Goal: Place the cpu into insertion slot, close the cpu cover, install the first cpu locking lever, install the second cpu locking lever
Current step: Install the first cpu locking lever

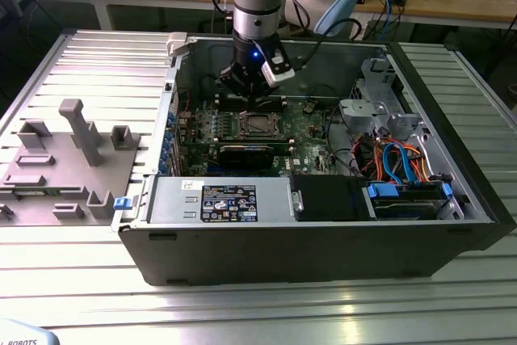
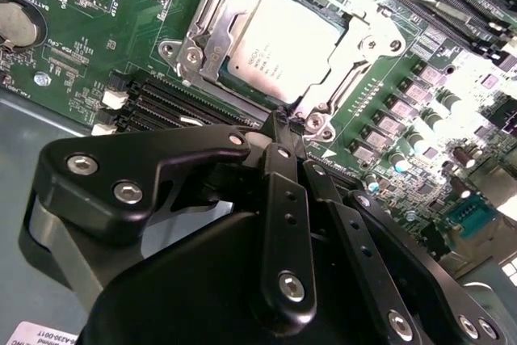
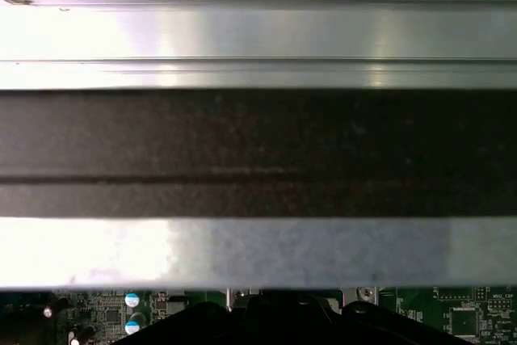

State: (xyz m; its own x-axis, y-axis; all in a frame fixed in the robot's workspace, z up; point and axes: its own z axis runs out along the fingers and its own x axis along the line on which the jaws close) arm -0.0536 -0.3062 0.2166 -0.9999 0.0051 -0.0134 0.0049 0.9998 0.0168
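Ribbed metal bench (image 1: 73,62) carries open computer case (image 1: 329,214). Chip (image 2: 283,38) sits in socket (image 2: 206,34), cover (image 2: 363,26) down over it. Gripper (image 2: 283,123) pressed together, empty, beside socket corner. Risk: fingertips slipping off thin lever, scraping the board.

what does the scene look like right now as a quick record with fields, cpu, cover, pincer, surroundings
cpu: silver-topped cpu seated in the insertion slot on the green motherboard
cpu cover: metal frame lying down around the chip, its top showing through the window
pincer: pincer shut, holding nothing, tips beside the socket's corner
arm: over the socket inside the open computer case
surroundings: grey fixture tray on the exterior view's left, outside the case
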